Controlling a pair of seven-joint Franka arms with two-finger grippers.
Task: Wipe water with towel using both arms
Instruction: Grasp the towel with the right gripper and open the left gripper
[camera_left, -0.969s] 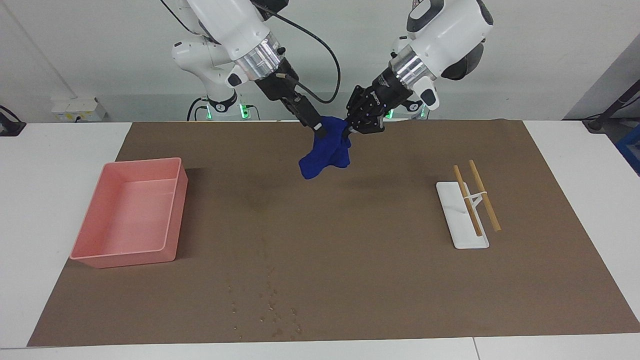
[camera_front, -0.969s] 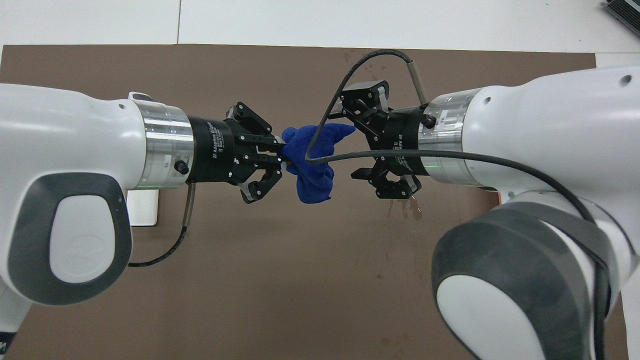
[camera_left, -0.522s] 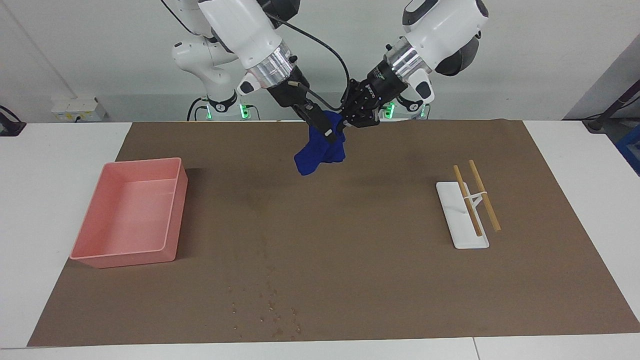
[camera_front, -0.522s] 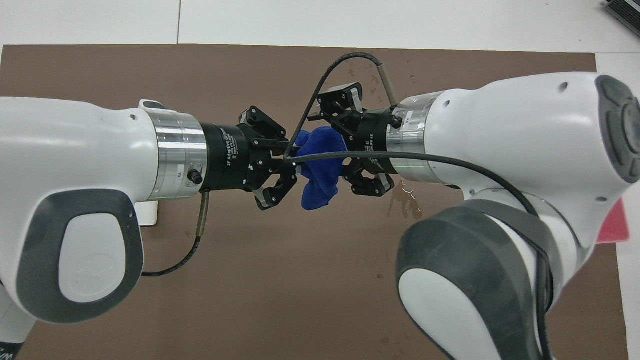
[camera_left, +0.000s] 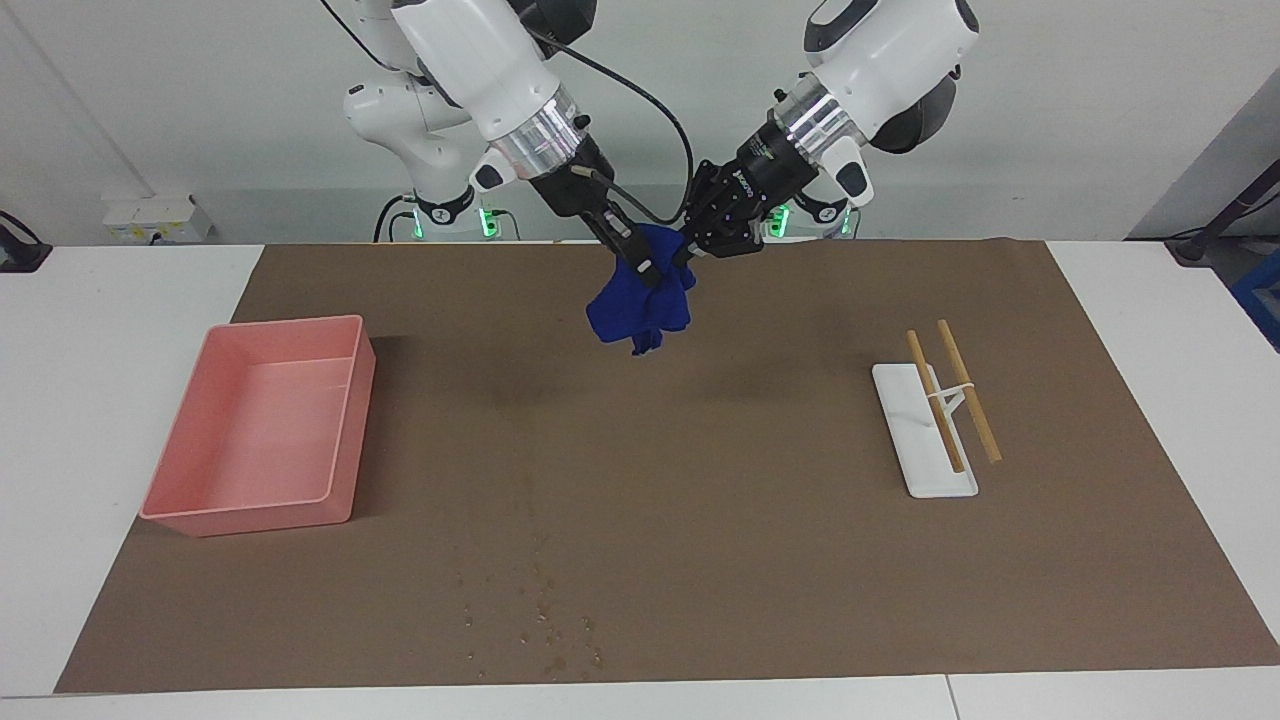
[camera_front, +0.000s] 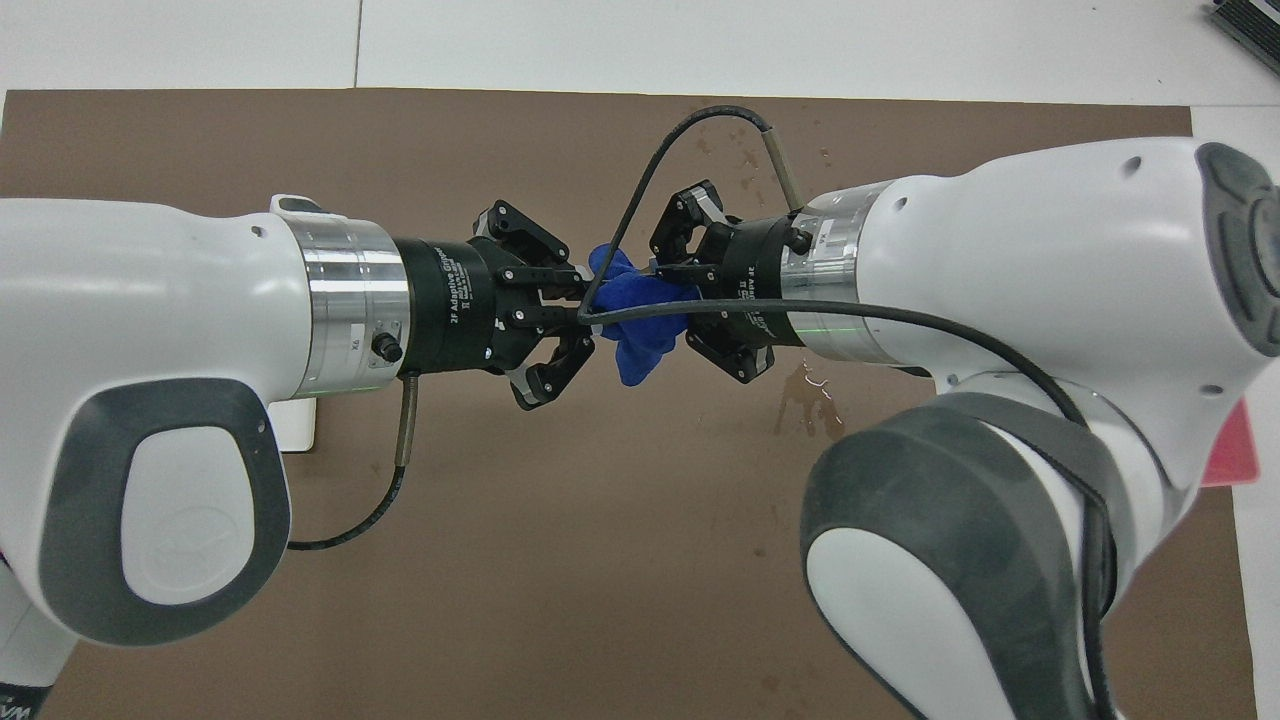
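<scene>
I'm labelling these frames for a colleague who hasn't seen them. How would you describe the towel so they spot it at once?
Start at the brown mat covering the table, then look above its edge nearest the robots, where the right gripper and left gripper meet. Bunched between them hangs the small blue cloth towel, clear of the mat. It is the only blue, soft thing here.

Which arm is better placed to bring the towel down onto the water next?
Probably right. The left gripper holds the blue towel and the right gripper is still closing on it, but the water lies toward the right arm's end.
</scene>
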